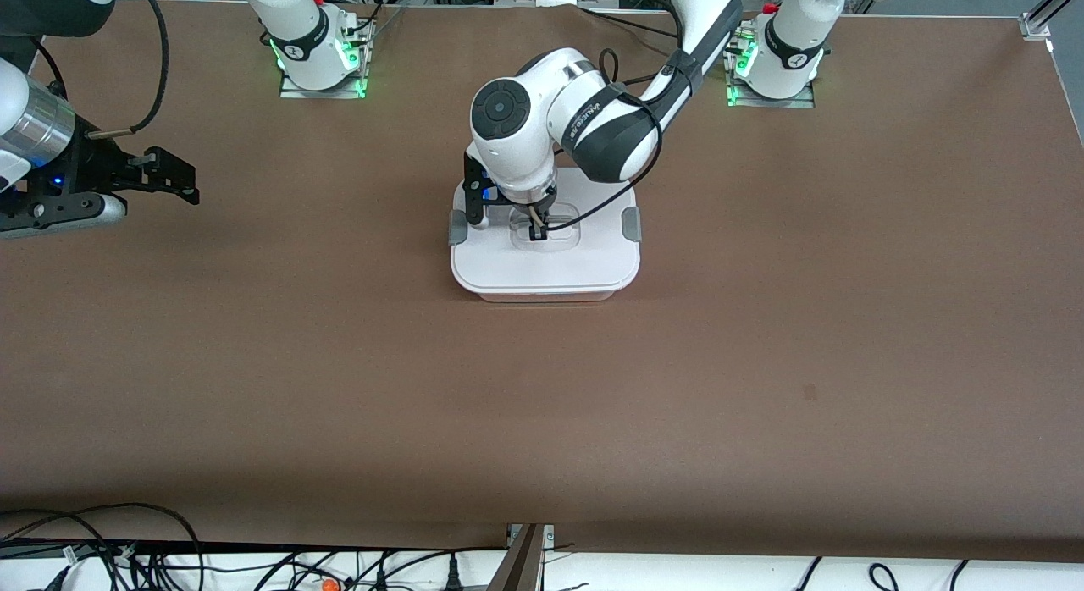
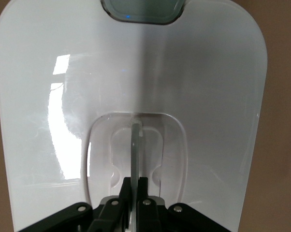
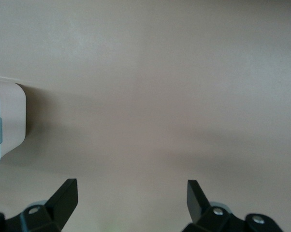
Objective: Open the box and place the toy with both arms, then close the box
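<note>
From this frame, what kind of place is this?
Likely a robotics lab bench: two arm bases bolted to a brown table, loose cables along its edge, the left gripper shut on the box lid's handle.

The only lettering, white print on the left arm (image 1: 584, 121), is too small to read.

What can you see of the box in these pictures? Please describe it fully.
The box is a rounded-rectangular plastic container with a glossy white lid on it and a grey clip at each side. It sits flat on the brown table. The left gripper is shut on the clear handle in the lid's centre.
</note>
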{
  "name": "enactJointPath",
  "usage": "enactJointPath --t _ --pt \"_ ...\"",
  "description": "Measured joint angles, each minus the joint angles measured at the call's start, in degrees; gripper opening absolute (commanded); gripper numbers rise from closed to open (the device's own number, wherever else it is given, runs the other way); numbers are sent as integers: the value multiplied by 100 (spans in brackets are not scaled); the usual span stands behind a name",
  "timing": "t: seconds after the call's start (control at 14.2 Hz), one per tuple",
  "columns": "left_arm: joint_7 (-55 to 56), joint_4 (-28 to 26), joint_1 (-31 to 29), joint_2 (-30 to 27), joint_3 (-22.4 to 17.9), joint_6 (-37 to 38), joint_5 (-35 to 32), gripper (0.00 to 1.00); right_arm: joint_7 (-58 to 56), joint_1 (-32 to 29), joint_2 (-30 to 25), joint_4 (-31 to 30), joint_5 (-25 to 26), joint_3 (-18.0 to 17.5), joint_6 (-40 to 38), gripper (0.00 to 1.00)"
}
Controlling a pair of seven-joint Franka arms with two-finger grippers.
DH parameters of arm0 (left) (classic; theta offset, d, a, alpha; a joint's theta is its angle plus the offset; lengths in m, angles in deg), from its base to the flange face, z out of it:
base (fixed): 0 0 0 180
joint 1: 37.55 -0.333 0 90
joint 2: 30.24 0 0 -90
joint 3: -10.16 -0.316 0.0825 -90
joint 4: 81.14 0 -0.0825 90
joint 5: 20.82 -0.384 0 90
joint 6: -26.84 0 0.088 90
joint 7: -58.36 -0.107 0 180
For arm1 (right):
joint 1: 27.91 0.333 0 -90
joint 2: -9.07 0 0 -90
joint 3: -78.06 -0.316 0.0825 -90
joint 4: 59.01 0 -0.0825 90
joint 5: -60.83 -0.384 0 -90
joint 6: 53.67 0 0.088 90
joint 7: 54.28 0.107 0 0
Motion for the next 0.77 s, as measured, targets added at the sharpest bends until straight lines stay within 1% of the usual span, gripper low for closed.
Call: enactJointPath --t 0.07,0.28,0.49,0.77 --pt "2 -1 0 0 -1 0 0 99 0 0 0 0 0 0 0 100" --pt "68 -24 0 -1 -18 5 -1 100 0 0 0 0 0 0 0 100" --pt "102 126 -41 -69 -80 73 0 100 4 0 0 0 0 0 -2 100" --pt "171 278 -397 -293 -175 145 0 100 6 0 0 0 0 -1 -3 100"
